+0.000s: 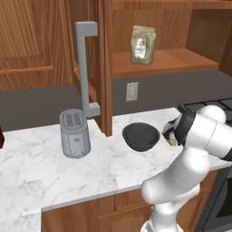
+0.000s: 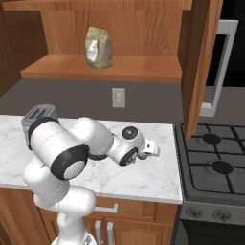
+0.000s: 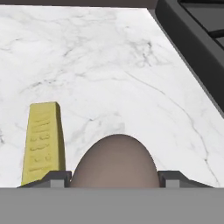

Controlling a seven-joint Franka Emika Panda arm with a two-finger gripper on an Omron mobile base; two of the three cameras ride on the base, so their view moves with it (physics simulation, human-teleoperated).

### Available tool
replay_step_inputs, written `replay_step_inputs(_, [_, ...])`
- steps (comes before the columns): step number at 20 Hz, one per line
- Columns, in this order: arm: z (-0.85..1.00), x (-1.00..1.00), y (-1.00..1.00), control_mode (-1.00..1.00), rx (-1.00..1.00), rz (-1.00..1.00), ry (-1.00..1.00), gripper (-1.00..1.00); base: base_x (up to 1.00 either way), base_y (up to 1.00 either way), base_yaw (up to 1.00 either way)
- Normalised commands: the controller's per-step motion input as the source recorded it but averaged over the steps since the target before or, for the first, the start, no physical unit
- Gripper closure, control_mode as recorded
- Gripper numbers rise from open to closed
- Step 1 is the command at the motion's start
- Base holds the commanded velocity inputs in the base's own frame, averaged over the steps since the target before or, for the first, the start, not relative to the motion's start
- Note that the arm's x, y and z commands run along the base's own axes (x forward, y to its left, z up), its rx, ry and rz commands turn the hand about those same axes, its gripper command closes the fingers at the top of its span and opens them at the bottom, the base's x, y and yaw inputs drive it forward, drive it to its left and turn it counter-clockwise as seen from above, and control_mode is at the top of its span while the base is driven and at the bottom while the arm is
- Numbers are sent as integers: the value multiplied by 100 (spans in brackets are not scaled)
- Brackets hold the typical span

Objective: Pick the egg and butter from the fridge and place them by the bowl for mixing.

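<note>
We see the egg sitting between the two dark finger tips in the hand view, at 6 o'clock of the frame; the fingers press its sides, so the gripper is clamped on the egg. The butter lies flat on the marble counter, just beside the egg at its 9 o'clock, apart from it as far as we can tell. The black stove edge runs across 1 to 3 o'clock there. In the left base view the bowl stands on the counter near frame centre, the toaster at its 9 o'clock, well apart. The white arm reaches over the counter at the bowl's 3 o'clock. A paper bag stands upright on the wooden shelf at 12 o'clock. In the right base view the hand hangs low over the counter near the stove.
</note>
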Motion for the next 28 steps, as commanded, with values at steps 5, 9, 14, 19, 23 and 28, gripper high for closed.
replay_step_inputs(5, [-14,13,-8,-100,0,0,0,100,0,0,0])
replay_step_inputs(9, [-15,7,-8,-100,2,0,0,100,0,0,0])
replay_step_inputs(14, [-12,7,-8,-100,5,0,0,100,0,0,0])
replay_step_inputs(19, [-13,10,-8,-100,5,0,0,100,0,0,0])
replay_step_inputs(23, [-16,5,-6,-100,4,0,0,-100,0,0,0])
replay_step_inputs(28, [-14,6,-1,-100,1,0,0,-100,0,0,0])
